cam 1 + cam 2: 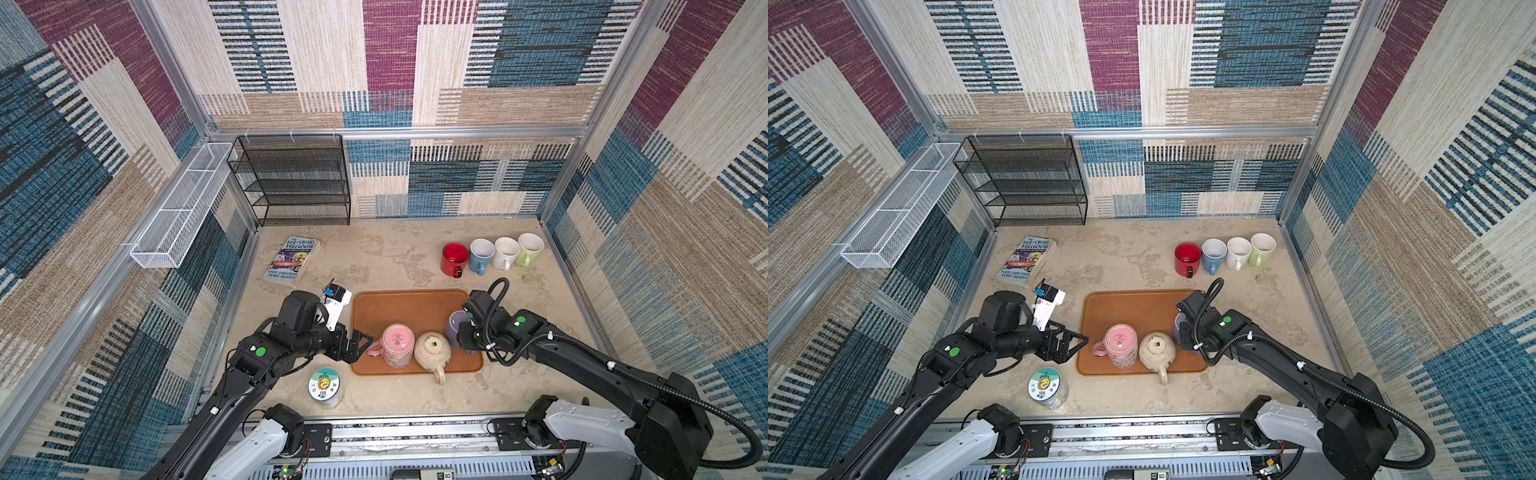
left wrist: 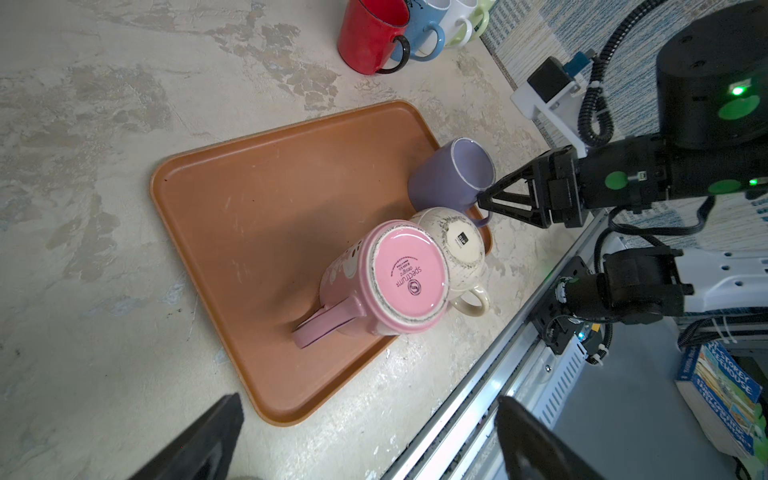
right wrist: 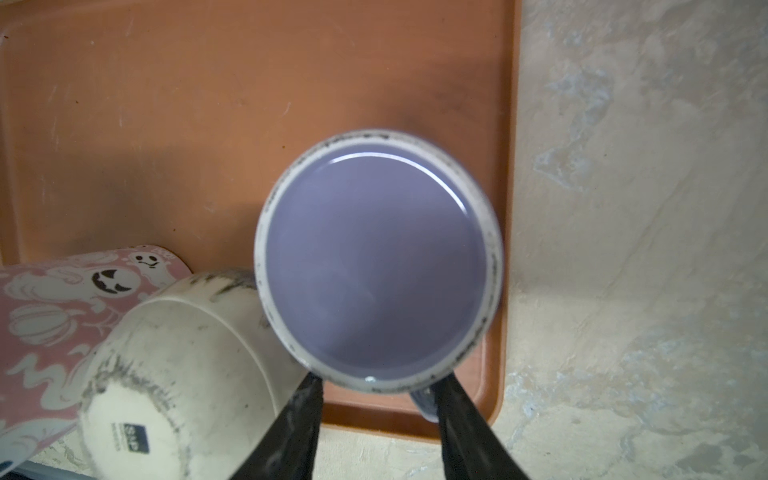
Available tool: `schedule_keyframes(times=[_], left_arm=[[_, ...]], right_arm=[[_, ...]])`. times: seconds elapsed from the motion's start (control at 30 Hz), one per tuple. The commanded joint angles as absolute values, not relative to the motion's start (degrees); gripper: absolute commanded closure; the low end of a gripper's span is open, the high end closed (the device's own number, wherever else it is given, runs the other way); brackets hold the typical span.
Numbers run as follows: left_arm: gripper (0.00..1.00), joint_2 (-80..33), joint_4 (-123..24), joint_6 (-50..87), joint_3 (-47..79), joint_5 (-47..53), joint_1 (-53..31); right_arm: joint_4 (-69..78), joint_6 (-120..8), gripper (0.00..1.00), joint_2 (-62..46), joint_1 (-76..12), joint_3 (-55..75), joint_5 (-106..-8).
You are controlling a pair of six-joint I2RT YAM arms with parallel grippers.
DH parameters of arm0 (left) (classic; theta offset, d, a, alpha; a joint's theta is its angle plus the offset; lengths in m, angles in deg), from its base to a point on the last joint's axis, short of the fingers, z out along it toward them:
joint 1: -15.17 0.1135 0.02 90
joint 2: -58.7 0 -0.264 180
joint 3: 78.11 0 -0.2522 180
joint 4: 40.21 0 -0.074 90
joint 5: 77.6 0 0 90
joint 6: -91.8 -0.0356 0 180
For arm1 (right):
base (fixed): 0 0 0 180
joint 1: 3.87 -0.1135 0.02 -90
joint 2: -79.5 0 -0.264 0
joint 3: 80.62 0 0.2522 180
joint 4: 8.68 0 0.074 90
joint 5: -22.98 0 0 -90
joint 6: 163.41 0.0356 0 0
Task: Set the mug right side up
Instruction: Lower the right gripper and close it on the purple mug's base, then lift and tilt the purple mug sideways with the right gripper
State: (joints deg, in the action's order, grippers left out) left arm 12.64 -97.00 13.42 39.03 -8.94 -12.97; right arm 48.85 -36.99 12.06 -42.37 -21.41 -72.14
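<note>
on tray (image 3: 208, 83): right hand (image 3: 379, 380) spread astride mug (image 3: 374, 257) handle (image 3: 424, 405), wrist-view only; left hand (image 2: 368, 401) spread.

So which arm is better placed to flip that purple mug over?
Right. The right pincer straddles the handle of the purple mug, a finger on each side. The left pincer hangs open across the tray, beside the pink mug, with the cream mug between.

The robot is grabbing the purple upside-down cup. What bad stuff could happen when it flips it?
The right end effector straddles only the thin handle of the purple mug, so the mug might swing or slip when lifted.
The cream mug sits very close beside it, with the pink mug next along; flipping could knock them.
The purple mug stands near the tray's rim and could land half off it.
</note>
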Motion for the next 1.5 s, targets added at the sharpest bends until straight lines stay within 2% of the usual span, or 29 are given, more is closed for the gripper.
schedule_keyframes(times=[0.0,0.1,0.2,0.53,1.07,1.3,1.47], left_arm=[[0.00,12.9,-96.1,12.6,39.2,-9.3,-12.9],[0.00,12.9,-96.1,12.5,39.1,-9.4,-13.0],[0.00,12.8,-95.9,12.5,39.2,-9.6,-13.0],[0.00,12.0,-95.9,12.4,39.2,-9.7,-13.0],[0.00,11.3,-95.9,12.3,39.3,-9.4,-13.0],[0.00,10.3,-96.1,12.3,39.2,-9.3,-12.8],[0.00,10.1,-96.0,12.5,39.2,-9.3,-13.0]], right_arm=[[47.2,-37.9,0.53,11.0,-42.4,-20.0,-73.6],[48.0,-38.0,0.54,10.9,-42.4,-19.2,-74.4],[50.2,-38.3,0.62,10.4,-42.4,-18.8,-75.3],[54.1,-38.4,0.59,8.3,-42.3,-18.0,-76.9],[47.3,-42.1,0.59,0.2,-42.3,-16.2,-77.2],[47.5,-45.3,0.62,-3.1,-41.2,-13.0,-77.6],[48.0,-46.9,0.69,-4.9,-40.2,-10.3,-78.1]])
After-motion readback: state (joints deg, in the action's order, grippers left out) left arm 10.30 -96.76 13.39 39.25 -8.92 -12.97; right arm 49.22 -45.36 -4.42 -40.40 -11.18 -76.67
